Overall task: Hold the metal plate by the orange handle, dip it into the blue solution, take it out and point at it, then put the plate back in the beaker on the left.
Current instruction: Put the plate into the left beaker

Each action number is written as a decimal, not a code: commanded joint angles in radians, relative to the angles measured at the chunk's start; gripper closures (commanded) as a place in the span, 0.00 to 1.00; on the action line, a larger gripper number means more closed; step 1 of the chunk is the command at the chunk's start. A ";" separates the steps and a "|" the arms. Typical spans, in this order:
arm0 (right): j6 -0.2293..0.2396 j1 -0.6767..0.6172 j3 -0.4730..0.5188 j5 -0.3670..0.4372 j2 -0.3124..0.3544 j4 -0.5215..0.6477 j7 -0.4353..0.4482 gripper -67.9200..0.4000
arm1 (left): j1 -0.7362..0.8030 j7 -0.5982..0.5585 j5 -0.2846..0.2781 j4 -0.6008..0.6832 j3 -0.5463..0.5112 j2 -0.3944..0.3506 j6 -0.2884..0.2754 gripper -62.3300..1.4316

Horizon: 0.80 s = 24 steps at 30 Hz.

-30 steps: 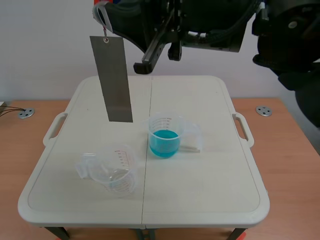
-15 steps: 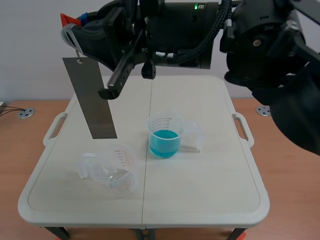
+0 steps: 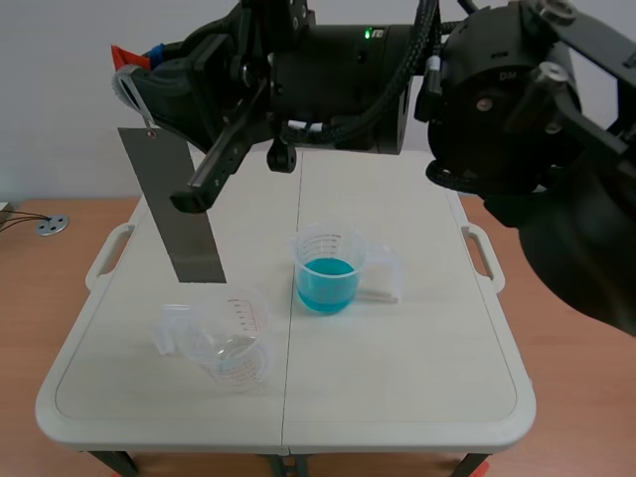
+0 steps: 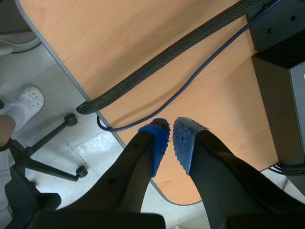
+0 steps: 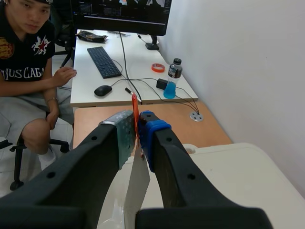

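Spanning the white worktop from its own side past the middle, the right arm is the only arm near the task's things. The right hand is clamped narrow on the orange handle. The one metal plate hangs beneath it, long axis near upright and leaning slightly. Its lower edge sits just above the empty left beaker, a touch to the outer side, so I judge the coming move a short descent inward. Two beakers stand there; the other beaker holds the blue solution. The left hand, over a wooden surface elsewhere, is nearly closed on nothing.
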 commanded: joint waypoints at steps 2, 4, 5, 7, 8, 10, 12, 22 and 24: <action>-0.018 0.006 -0.009 0.013 -0.005 0.014 0.005 0.97 | 0.008 -0.005 0.000 0.007 0.001 -0.006 0.000 0.85; -0.031 -0.005 -0.010 0.013 -0.005 0.013 0.003 0.97 | 0.008 -0.007 0.000 0.007 0.001 -0.006 0.000 0.85; -0.030 -0.006 -0.010 0.013 -0.005 0.008 0.002 0.97 | 0.008 -0.007 0.000 0.007 0.001 -0.006 0.000 0.85; -0.030 -0.011 -0.010 0.013 -0.005 -0.004 0.002 0.97 | 0.008 -0.007 0.000 0.007 0.001 -0.006 0.000 0.85; -0.030 -0.012 -0.010 0.014 -0.005 -0.011 0.002 0.97 | 0.008 -0.006 0.000 0.007 0.001 -0.006 0.000 0.85; -0.030 -0.015 -0.010 0.014 -0.006 -0.024 0.005 0.97 | 0.008 -0.006 0.000 0.007 0.001 -0.006 0.000 0.85; -0.030 -0.016 -0.010 0.013 -0.006 -0.038 0.005 0.97 | 0.008 -0.006 0.000 0.007 0.001 -0.006 0.000 0.85; -0.029 -0.016 -0.011 0.013 -0.006 -0.094 0.005 0.97 | 0.009 -0.002 -0.023 0.006 0.001 -0.006 0.000 0.85; -0.029 -0.016 -0.011 0.014 -0.006 -0.106 0.005 0.97 | 0.009 -0.002 -0.023 0.006 0.001 -0.006 0.000 0.85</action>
